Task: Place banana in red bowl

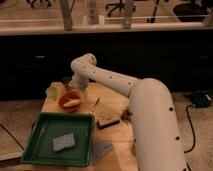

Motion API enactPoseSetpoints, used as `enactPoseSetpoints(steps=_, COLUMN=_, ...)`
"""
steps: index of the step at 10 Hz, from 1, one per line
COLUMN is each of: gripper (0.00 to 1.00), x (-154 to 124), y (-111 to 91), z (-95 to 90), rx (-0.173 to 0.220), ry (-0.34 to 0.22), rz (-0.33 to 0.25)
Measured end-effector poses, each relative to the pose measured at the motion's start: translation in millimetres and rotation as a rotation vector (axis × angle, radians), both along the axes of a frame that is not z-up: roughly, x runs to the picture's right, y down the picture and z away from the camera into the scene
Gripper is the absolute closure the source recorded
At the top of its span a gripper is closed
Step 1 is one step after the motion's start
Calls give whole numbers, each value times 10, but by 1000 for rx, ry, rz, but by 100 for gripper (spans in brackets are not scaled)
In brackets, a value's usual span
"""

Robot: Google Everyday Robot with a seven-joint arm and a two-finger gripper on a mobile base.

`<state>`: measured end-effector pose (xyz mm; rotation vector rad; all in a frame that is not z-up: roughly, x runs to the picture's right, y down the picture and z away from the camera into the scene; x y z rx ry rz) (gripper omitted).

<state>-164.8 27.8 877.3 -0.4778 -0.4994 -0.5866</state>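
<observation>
The small orange-red bowl [69,101] sits on the wooden table's back left part. A pale-yellow banana [73,103] lies inside it. My white arm reaches from the right over the table. My gripper [76,90] hangs just above the bowl's far right rim, close over the banana.
A pale yellow-green cup-like thing [54,91] stands left of the bowl. A large green tray [41,145] holds a blue-grey sponge [64,142] at the front left. A brown bar [107,121] and a thin dark stick [94,103] lie mid-table. A dark counter runs behind.
</observation>
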Motion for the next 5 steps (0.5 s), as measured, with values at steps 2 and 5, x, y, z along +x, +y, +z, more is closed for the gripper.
enactPoseSetpoints(steps=2, gripper=20, x=0, y=0, z=0, rx=0, ry=0, rz=0)
enactPoseSetpoints(steps=5, gripper=20, x=1, y=9, z=8, rx=-2, ry=0, rz=0)
